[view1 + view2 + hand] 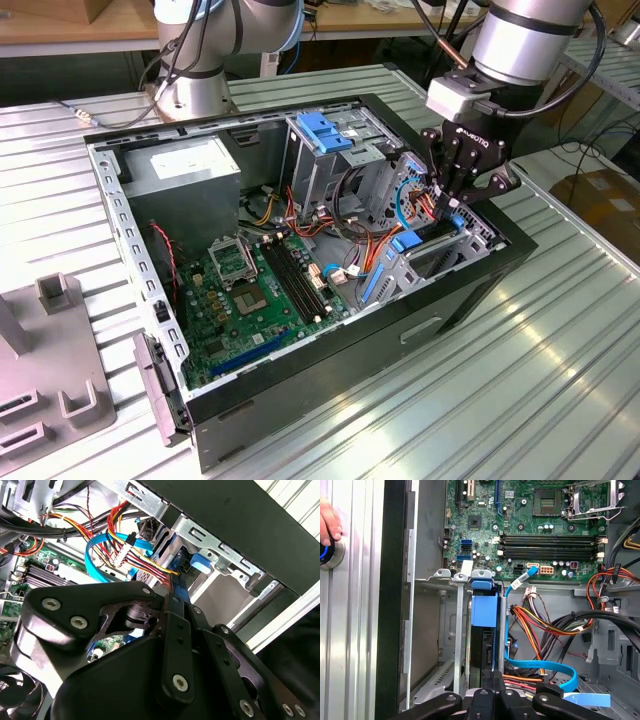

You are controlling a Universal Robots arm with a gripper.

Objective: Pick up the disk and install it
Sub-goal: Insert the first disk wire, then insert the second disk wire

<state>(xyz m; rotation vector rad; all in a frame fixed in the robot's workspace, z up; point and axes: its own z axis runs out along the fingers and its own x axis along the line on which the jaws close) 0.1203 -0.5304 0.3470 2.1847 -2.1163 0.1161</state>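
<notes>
**Disk Seated Edge-On in Drive Cage, Gripper Closed Above It**

While the arm reaches into the open computer case, the gripper hangs over the drive cage at the 3 o'clock side of the case in the exterior view. Its fingers are drawn together just above the disk, which stands on edge in a cage slot, blue bracket showing toward the motherboard. In the second wrist view the fingers are pressed together near the disk's thin edge. Blue data cable and orange-yellow power wires lie just beside the slot. Power-supply box sits at 10 o'clock. A hand rests on a round knob outside the case.
</notes>
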